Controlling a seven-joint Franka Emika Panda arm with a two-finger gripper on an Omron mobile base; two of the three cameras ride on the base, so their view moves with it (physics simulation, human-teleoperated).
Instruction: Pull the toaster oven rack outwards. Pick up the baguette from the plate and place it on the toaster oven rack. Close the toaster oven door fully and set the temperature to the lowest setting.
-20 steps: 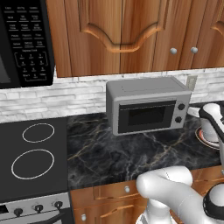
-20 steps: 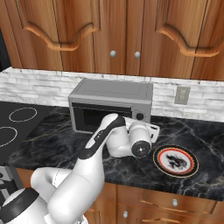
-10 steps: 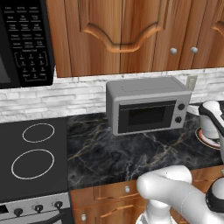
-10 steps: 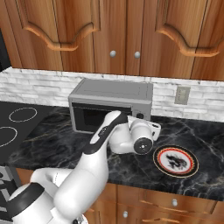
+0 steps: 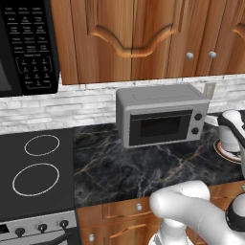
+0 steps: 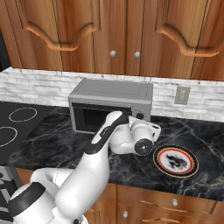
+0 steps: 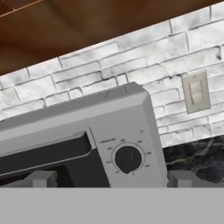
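Leftmost in the left base view, the black microwave (image 5: 26, 45) hangs at 10 o'clock above the black cooktop (image 5: 36, 179), whose two white rings sit at 8 o'clock. At centre, against the white brick wall (image 5: 62, 107), the toaster oven (image 5: 160, 115) stands on the dark marble counter (image 5: 139, 167); the toaster oven door (image 5: 160, 128) is shut, and two dark knobs (image 5: 198, 116) lie at 3 o'clock of its window. Further right, the plate (image 5: 225, 149) peeks out beside the white arm. In the right base view the plate (image 6: 176, 161) lies at 4 o'clock of the oven, apart from it, with a dark shape on its white centre; whether that is the baguette cannot be told. The gripper (image 7: 107, 179) faces the oven's upper knob, its fingers (image 7: 41, 179) spread wide with nothing between them. A wall outlet (image 7: 196, 92) sits at 2 o'clock of that knob.
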